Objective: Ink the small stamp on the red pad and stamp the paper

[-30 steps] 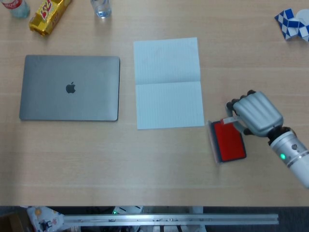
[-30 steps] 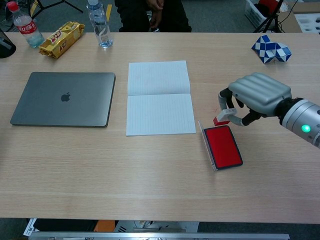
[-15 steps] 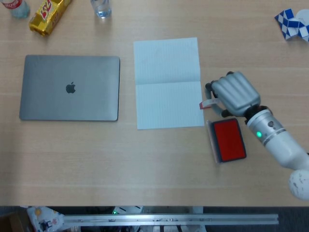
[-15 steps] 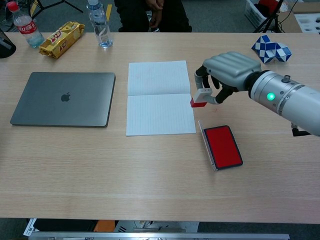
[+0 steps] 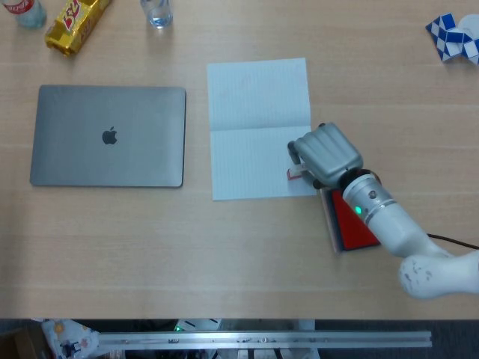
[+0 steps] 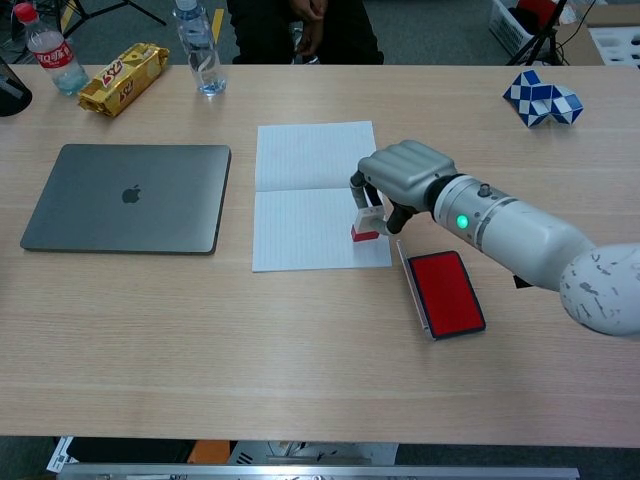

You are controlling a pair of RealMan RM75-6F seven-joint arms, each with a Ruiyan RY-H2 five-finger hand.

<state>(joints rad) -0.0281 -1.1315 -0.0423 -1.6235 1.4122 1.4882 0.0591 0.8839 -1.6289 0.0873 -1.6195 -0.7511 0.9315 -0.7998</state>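
Observation:
My right hand (image 6: 400, 180) (image 5: 324, 153) holds the small stamp (image 6: 365, 225) (image 5: 296, 173), a white block with a red base, over the lower right part of the lined paper (image 6: 318, 195) (image 5: 258, 127). The stamp's red end points down and sits at or just above the sheet; contact is not plain. The red ink pad (image 6: 445, 292) (image 5: 352, 221) lies open to the right of the paper, its lid standing at its left edge. My forearm crosses part of the pad in the head view. My left hand appears in neither view.
A closed grey laptop (image 6: 125, 197) lies left of the paper. At the back left stand a yellow snack pack (image 6: 122, 78) and two bottles (image 6: 198, 45). A blue and white puzzle toy (image 6: 540, 98) lies at the back right.
My right hand carried the stamp from above the ink pad leftwards to the paper's lower right part and lowered it there.

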